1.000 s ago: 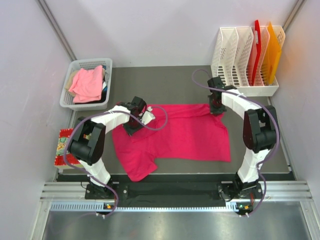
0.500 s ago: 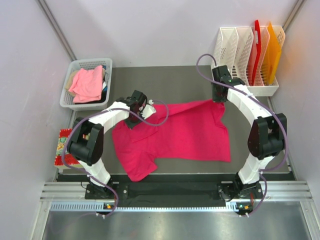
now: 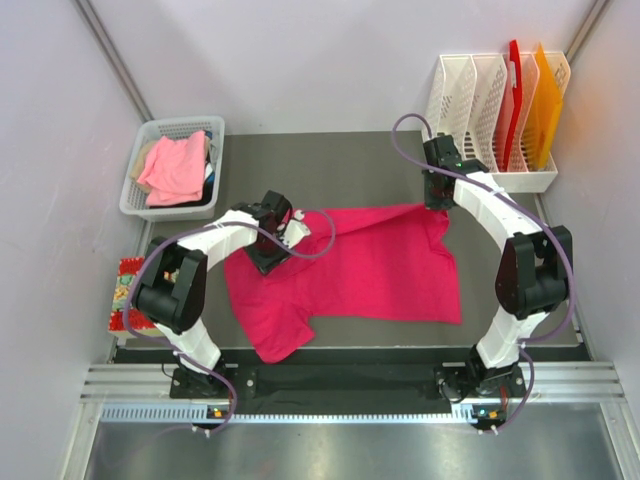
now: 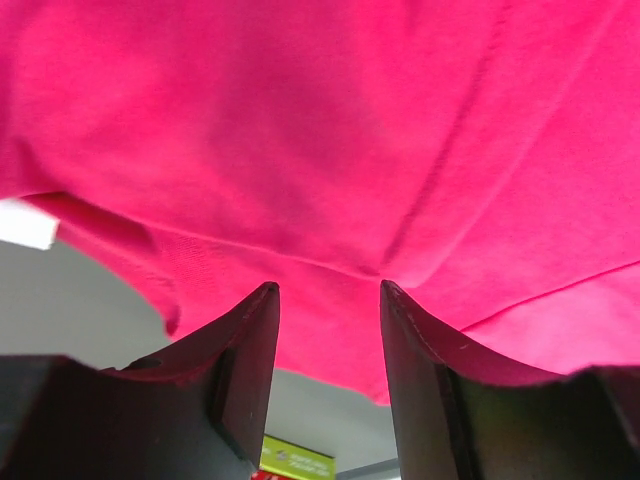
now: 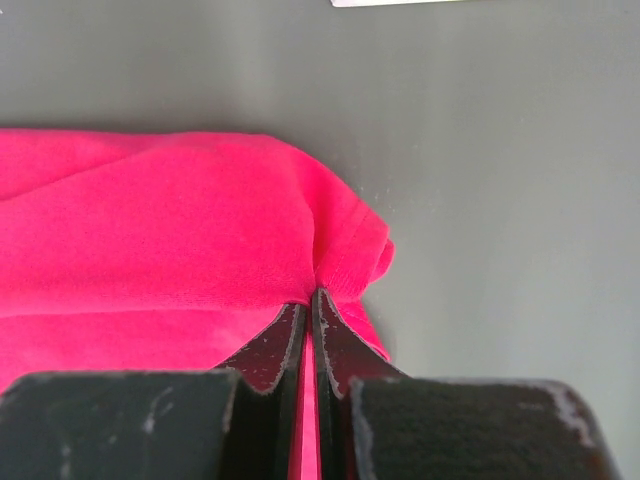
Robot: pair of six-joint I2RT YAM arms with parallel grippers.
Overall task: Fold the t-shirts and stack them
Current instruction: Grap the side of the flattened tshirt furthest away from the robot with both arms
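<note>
1. Top external view: showing the bright magenta-pink soft cloth t-shirt lying spread on the dark grey tabletop between the two arms, one sleeve pointing toward the near edge.
2. Noting the paler salmon-pink cloth t-shirt lying bunched in the white plastic slatted basket at the far left, well apart, not yet folded.
3. Left wrist view: finding the left jaws standing parted and gripping nothing, hovering just over the magenta cloth near its far left corner.
4. Right wrist view: finding the right jaws clenched on the rolled hem at the shirt's far right corner, pinching a small fold.
5. Judging the cloth as light, limp and quick to wrinkle, draping rather than holding any shape; expecting a lifted corner to be dragging the rest along.
6. Judging the best holds to be hems, shoulder seams and corners, pinching the thicker stitched edges at both far corners together for pulling flat before folding.
</note>
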